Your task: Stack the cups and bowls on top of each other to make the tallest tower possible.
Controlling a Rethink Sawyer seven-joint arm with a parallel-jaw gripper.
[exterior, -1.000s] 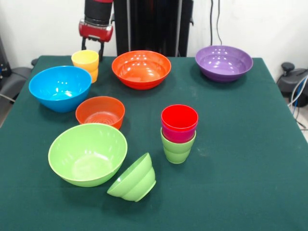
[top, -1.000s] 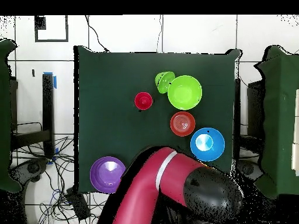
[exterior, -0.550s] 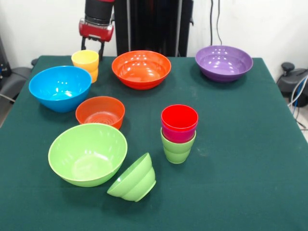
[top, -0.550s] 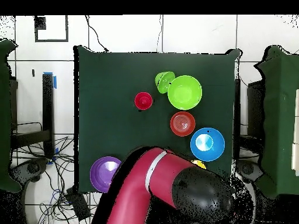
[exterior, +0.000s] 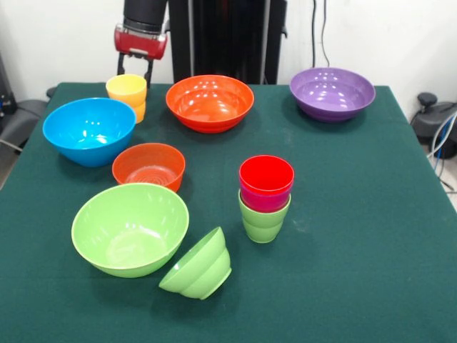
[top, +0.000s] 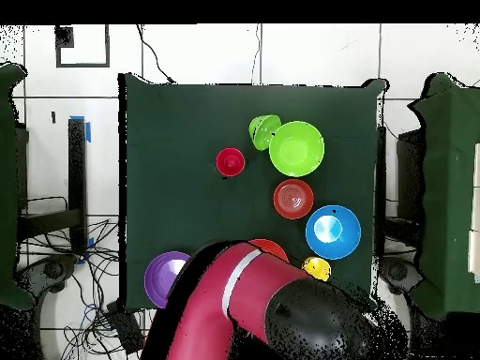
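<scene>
My gripper [exterior: 136,69] hangs open just behind the yellow cup [exterior: 127,95] at the table's far left, with nothing between its fingers. Near the middle stands a short stack of cups [exterior: 265,199]: red in pink in light green. A large blue bowl [exterior: 89,131], a small orange-red bowl [exterior: 148,166] and a large green bowl [exterior: 130,229] run down the left side. A small green bowl [exterior: 198,266] lies tipped on its side by the large green one. The large orange bowl [exterior: 210,102] and purple bowl [exterior: 332,93] sit at the back.
In the overhead view my arm [top: 253,309] covers part of the purple bowl [top: 167,277] and most of the orange bowl [top: 272,249]. The yellow cup [top: 317,269] shows beside the arm, below the blue bowl [top: 332,232]. Green cloth [exterior: 371,236] lies right of the cup stack.
The gripper has lifted a little behind the yellow cup. In the overhead view the arm has swung left, uncovering the yellow cup and a bit of the orange bowl.
</scene>
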